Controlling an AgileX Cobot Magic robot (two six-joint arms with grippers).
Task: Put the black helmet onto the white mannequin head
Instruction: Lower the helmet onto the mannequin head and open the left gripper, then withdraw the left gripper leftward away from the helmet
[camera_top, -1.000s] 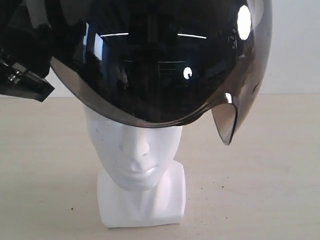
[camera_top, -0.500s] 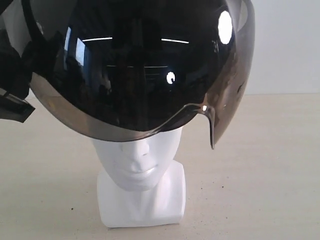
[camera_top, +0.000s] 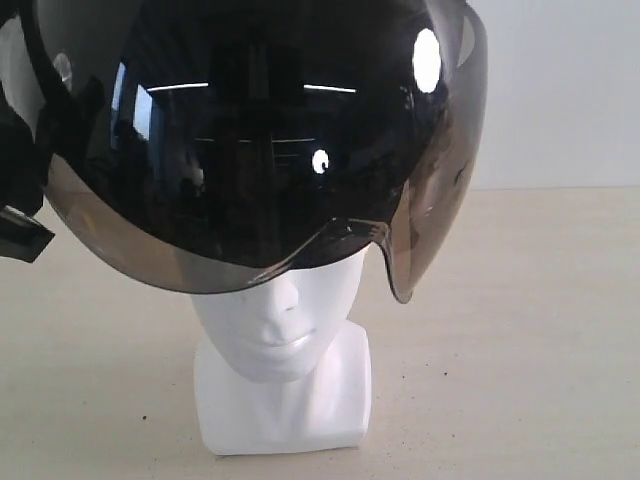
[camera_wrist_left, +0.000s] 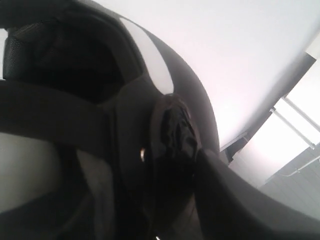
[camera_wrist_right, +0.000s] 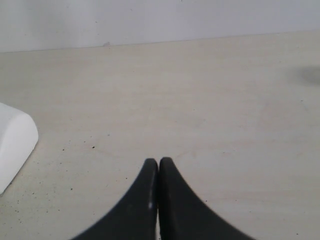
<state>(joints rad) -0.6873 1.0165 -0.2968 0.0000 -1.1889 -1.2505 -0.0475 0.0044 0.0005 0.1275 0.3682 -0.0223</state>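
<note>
Change vs. earlier frames, exterior view: the left gripper (camera_top: 18, 230) sits further toward the left edge, so only a dark corner of it shows. The helmet (camera_top: 90, 110) has shifted left with it and sits a little lower. The lower right tip of the visor (camera_top: 260, 150), which was well out past the cheek, now hangs closer to the side of the head (camera_top: 280, 330). The head itself has not moved on the table (camera_top: 520, 330).

Left arm: it comes in from the left edge at helmet height, against the helmet's side. In the left wrist view the shell rim, a broad strap (camera_wrist_left: 50, 112) and the dark lining (camera_wrist_left: 60, 50) fill the frame at very close range, and one dark finger (camera_wrist_left: 240, 205) lies beside the rim. Everything there is black on black, so how wide the jaws stand, and whether they grip the rim, cannot be told.

Helmet position: over the head, tilted, with the side by the left gripper swung forward. The visor covers the brow and eyes down to the bridge of the nose; nose, mouth, chin, neck and base are in plain sight below it. Whether the shell rests on the crown cannot be seen.

Right arm: not in the exterior view. Its wrist view shows the right gripper (camera_wrist_right: 158, 161) low over bare table with fingertips pressed together and nothing between them; a white corner of the head's base is off to one side.
</note>
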